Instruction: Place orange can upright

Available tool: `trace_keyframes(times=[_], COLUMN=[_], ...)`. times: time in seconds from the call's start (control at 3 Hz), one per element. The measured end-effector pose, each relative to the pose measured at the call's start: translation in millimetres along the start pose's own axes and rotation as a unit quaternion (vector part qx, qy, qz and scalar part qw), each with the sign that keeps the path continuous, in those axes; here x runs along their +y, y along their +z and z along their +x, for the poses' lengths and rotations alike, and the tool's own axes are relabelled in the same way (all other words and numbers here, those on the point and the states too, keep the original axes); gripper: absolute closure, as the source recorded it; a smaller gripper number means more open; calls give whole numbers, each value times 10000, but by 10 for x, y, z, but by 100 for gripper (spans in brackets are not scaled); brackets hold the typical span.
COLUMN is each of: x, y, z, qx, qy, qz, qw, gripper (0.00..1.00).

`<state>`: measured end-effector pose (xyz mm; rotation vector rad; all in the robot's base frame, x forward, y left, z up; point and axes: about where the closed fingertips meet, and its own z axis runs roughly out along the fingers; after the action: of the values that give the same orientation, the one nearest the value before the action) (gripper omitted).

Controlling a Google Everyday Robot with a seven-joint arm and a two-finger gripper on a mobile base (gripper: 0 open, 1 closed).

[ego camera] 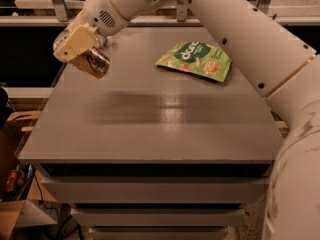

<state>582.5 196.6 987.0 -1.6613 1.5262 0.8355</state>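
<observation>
The gripper (80,46) hangs over the far-left corner of the grey table (150,129), at about 10 o'clock from the table's middle. Its cream fingers (72,40) are clamped on the orange can (94,62). The can is off the table top and tilted, neither upright nor lying flat. Its lower end points down toward 4 o'clock and its upper part is hidden behind the fingers. Its orange-gold side with dark marks faces the camera. The top cannot be seen, so whether it is opened or holds anything cannot be told. The white arm (240,29) runs from the gripper across the back of the table toward 2 o'clock, then bends down along the right edge of the view. At about 1 o'clock from the table's middle a green snack pouch (195,59) lies flat on the surface, well apart from the can. It looks closed, and its contents do not show. Beside the table at 8 o'clock stands a brown cardboard box (12,134). Reddish items show inside it, too small to make out.
</observation>
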Motion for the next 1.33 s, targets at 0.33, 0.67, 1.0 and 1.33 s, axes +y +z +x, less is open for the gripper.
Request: trace_keyframes(times=[0.33, 0.67, 1.0, 1.33], x=[132, 237, 308, 338], y=[92, 189, 273, 323], z=[-55, -83, -100, -116], qx=[-189, -329, -512, -700], qy=[401, 724, 928, 1006], qz=[-40, -81, -105, -75], qw=[9990, 9968, 9943, 9924], gripper=[100, 100, 100, 100])
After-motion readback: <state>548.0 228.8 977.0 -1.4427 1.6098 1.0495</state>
